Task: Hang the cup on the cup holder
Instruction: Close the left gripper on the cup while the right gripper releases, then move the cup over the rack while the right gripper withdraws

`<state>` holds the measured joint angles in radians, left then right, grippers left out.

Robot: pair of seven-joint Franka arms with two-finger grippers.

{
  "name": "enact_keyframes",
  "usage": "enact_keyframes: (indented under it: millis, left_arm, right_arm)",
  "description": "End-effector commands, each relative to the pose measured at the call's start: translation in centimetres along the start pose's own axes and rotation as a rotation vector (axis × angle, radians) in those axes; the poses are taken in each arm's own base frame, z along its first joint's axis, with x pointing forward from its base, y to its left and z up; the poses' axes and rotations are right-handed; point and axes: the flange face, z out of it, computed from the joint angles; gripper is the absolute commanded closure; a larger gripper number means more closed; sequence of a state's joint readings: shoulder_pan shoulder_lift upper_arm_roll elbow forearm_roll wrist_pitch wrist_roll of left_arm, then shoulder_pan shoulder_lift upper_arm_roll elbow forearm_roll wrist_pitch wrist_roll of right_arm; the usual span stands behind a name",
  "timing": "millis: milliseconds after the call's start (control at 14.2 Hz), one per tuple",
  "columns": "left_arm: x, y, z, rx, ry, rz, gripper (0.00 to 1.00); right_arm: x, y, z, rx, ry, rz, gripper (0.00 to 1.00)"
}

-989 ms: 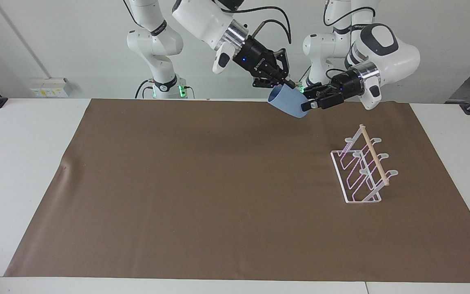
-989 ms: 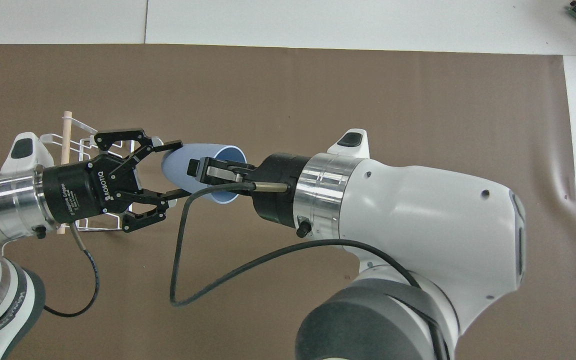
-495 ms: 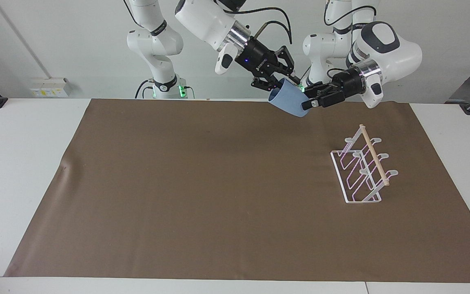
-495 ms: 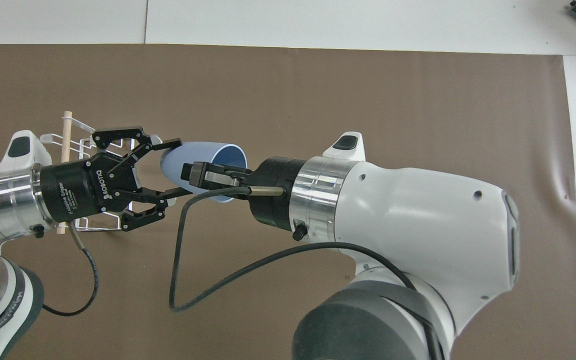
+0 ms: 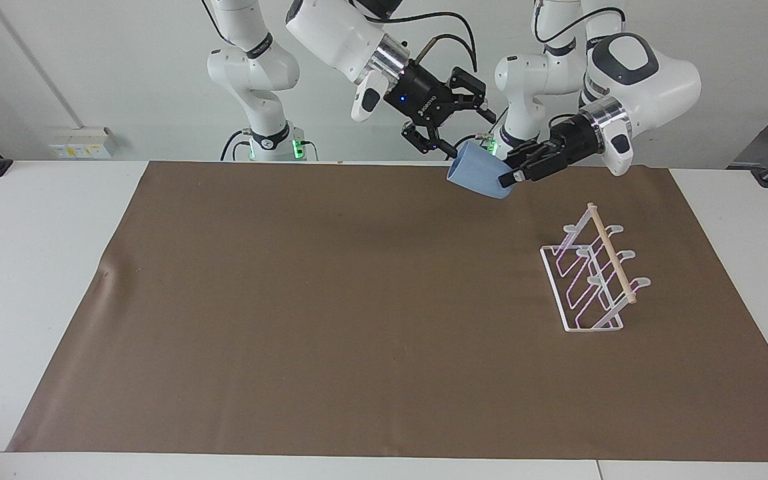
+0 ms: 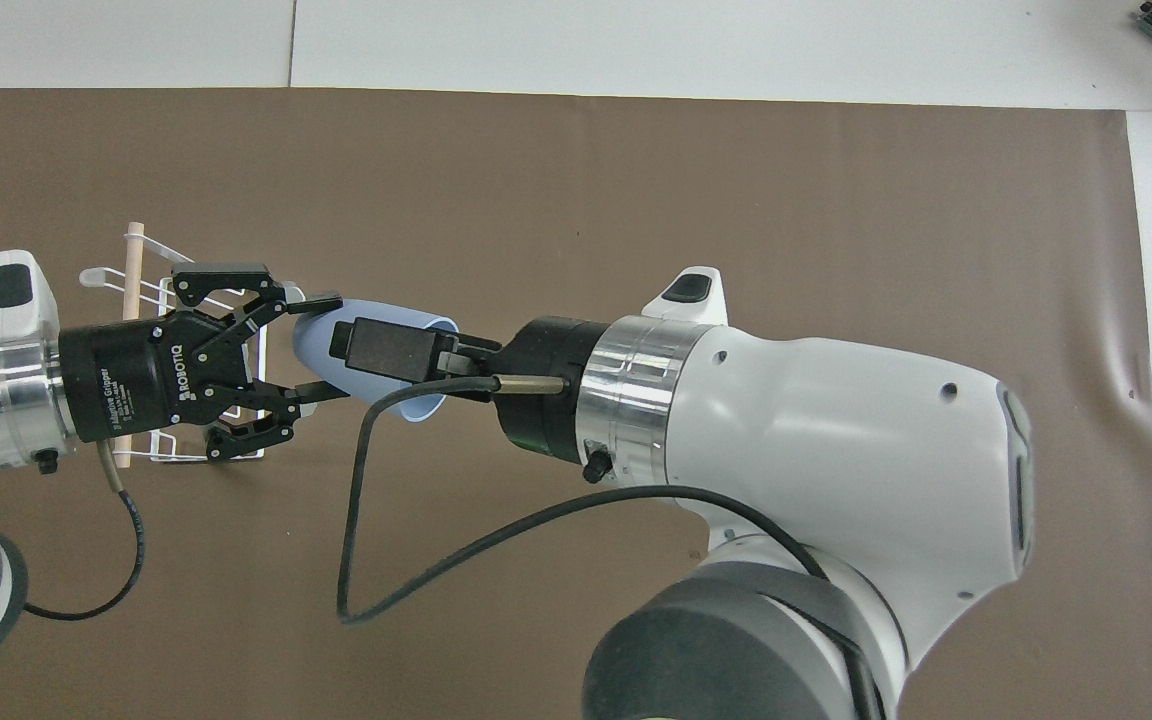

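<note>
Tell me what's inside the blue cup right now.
The cup hangs tilted in the left gripper, open end toward the open right gripper. In the overhead view that gripper's finger covers most of the mouth; the visible sliver looks empty, the rest is hidden.

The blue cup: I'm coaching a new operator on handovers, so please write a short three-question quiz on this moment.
1. True or false: the cup already hangs on the cup holder.
2. Fill in the blank: the fingers of the right hand stand ____ (open or shut).
3. Which hand grips the cup?
A. the left hand
B. the right hand
C. neither

Key: 1 false, the cup is up in the air, apart from the cup holder; 2 open; 3 A.
</note>
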<state>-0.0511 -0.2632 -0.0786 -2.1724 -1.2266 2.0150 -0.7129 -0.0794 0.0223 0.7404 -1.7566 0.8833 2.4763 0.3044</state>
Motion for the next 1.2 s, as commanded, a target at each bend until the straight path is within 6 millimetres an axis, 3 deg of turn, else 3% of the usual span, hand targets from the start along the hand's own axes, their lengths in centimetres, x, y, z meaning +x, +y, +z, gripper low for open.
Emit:
enact_keyframes:
  millis: [0,141,353,707,848,1131]
  left_arm:
    - [-0.4,0.8,-1.5,0.036,0.065,0.100,1.00]
    - [-0.2,1.2,-2.7,0.106,0.157,0.218,1.00]
    - [-1.4,2.9,-4.2,0.226,0.295,0.388,1.00]
    - [-2.8,3.6,-3.6,0.478,0.490,0.650,1.00]
    - [-3.6,3.8,-2.5,0.584,0.585,0.753,1.00]
    - [-2.3,4.4,-3.4,0.618,0.738,0.905,1.00]
  right_arm:
    - [0.9,0.5,-0.9,0.007,0.015,0.044,0.00]
    - [2.0,1.1,-1.7,-0.006,0.037,0.039,0.00]
    - [4.1,2.4,-3.2,-0.072,0.091,-0.016,0.00]
    - [8.9,5.7,-7.4,-0.247,0.210,-0.191,0.00]
    - [9.9,6.8,-8.5,-0.300,0.227,-0.227,0.00]
    - [12.3,10.3,-11.2,-0.512,0.188,-0.378,0.00]
